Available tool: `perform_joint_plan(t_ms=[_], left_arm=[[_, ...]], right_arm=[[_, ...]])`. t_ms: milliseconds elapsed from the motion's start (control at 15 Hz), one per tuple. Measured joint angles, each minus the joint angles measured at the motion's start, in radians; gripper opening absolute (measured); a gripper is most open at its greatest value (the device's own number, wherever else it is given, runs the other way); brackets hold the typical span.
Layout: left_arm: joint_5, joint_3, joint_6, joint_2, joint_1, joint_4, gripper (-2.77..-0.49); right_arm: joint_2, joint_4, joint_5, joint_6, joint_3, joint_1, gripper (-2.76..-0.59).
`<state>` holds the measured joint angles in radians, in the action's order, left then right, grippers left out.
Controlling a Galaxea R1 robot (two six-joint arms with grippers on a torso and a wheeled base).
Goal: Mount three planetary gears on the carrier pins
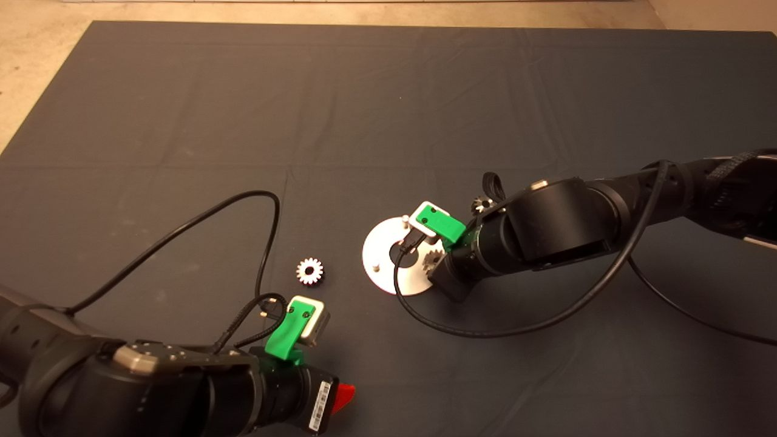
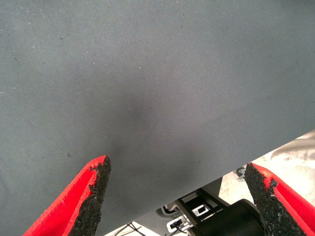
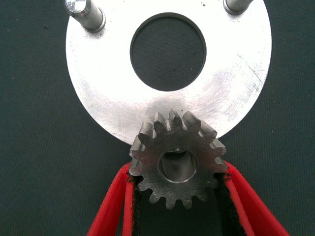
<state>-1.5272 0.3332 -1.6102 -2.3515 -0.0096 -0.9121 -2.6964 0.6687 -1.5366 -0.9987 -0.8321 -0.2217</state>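
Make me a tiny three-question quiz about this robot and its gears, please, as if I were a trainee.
1. True or false: the right gripper holds a gear over the edge of the metal disc.
2. How many pins on the disc stand bare? A) none B) two C) three
3. Fill in: one loose gear on the mat lies by the right arm, the other nearer the ____ gripper.

Key:
1. True; its jaws are closed on the gear.
2. B; both pins show in the right wrist view.
3. Left; its jaws are open, holding nothing.
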Motion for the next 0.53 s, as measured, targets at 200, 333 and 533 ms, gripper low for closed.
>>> perform_joint_plan(t_ms=[200,333,533], left_arm=[[0.0,0.0,-0.001,0.0,-0.005,0.0,-1.34],[0.0,0.0,-0.002,0.0,-0.005,0.0,-1.34],[0.0,0.0,-0.004,0.0,-0.006,0.0,-1.34]], right_arm=[[0.0,0.001,0.0,0.004,-0.005,0.003,-2.53],[0.0,0.002,-0.002,0.008,-0.012,0.011,-2.54],[0.0,0.005,0.005,0.015,-0.025,0.012,-2.54]])
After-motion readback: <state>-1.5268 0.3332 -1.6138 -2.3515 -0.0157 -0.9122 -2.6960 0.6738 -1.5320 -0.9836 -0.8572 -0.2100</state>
